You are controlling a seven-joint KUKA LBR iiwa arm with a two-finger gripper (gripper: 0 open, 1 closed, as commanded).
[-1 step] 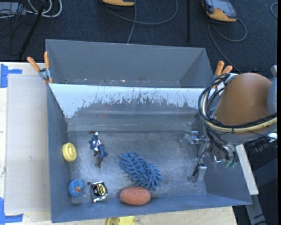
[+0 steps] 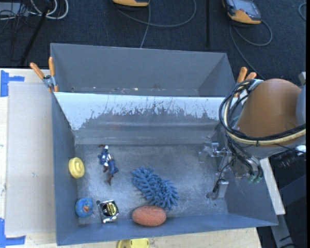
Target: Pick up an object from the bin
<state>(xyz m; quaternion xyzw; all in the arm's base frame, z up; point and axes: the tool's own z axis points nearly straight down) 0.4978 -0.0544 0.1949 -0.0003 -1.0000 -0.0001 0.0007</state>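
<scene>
My gripper (image 2: 215, 190) hangs at the right side of the bin, just above the floor near the right wall, with nothing visible between its fingers. The nearest loose thing is a blue shaggy mop-like piece (image 2: 155, 186) in the middle of the floor, well to the gripper's left. A reddish-brown oval lump (image 2: 149, 215) lies just below it by the front wall.
Further left lie a small blue and red figure (image 2: 108, 164), a yellow round toy (image 2: 76, 167), a blue round toy with an orange spot (image 2: 83, 207) and a small tape measure (image 2: 108, 210). The arm's orange dome and cables overhang the bin's right rim.
</scene>
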